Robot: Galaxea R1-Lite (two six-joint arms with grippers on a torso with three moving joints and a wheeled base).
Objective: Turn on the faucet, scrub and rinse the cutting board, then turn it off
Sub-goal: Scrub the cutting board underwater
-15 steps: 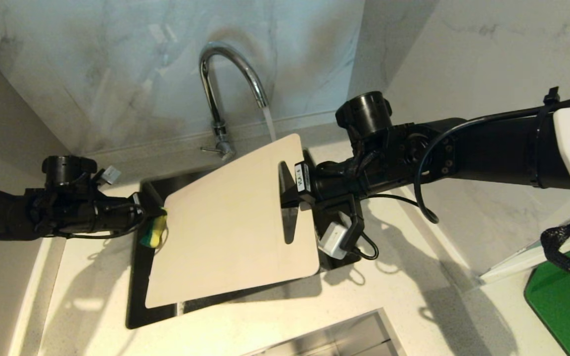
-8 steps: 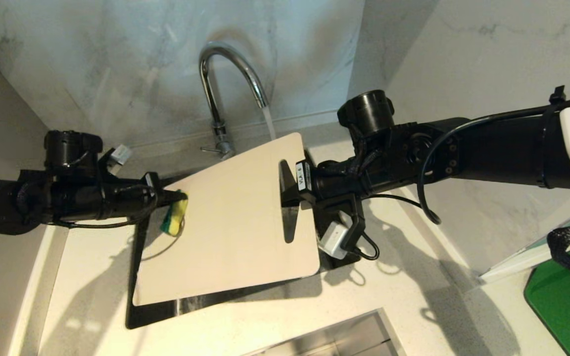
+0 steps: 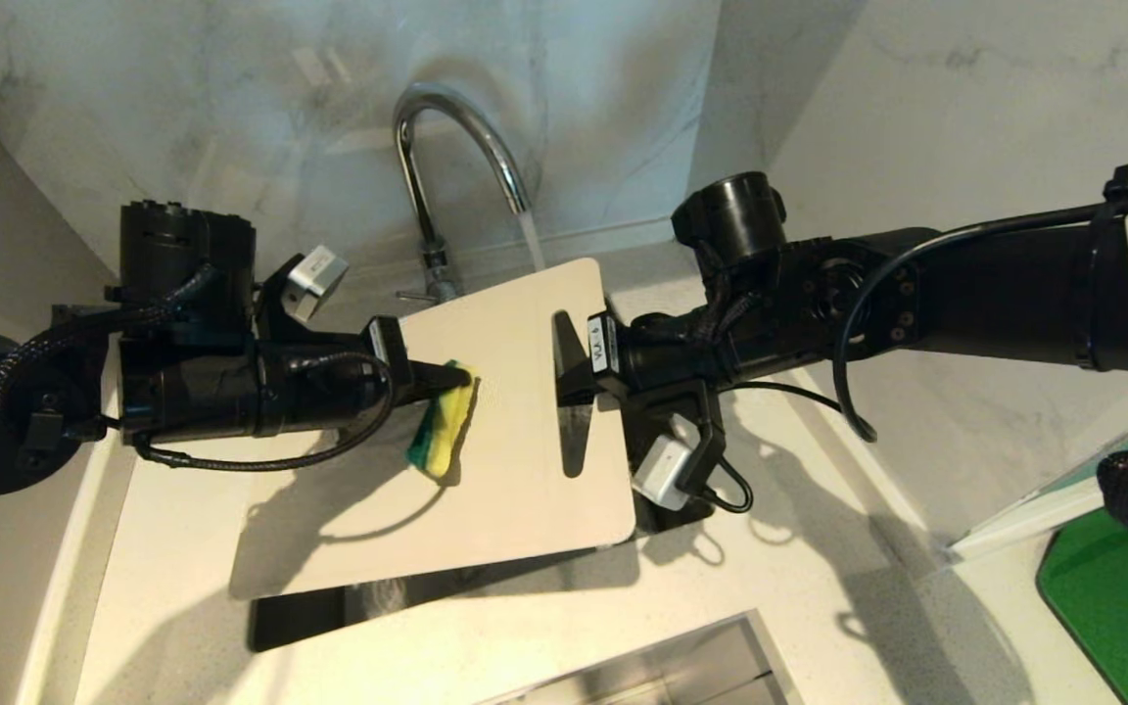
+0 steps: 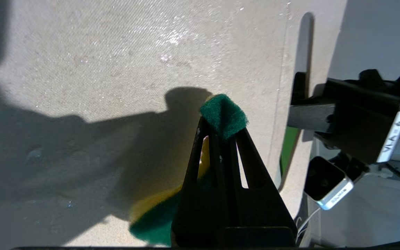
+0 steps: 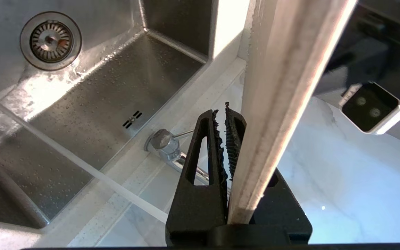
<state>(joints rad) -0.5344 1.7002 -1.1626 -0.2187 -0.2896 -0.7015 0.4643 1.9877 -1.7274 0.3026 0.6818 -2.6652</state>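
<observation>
Left gripper [image 3: 456,377] clamped on the yellow-green sponge [image 3: 442,431], pressing it to the middle of the cutting board [image 3: 515,490]. Right gripper [image 3: 569,377] pinches the board's edge by the handle slot, holding it tilted over the sink [image 5: 92,90]. Faucet [image 3: 446,127] is running; stream falls behind the board into the sink. Step: scrubbing. Next, I'd say: stroke the sponge across the uncovered face with steady pressure, then rinse. Right grip looks thin, so the board may pivot.
</observation>
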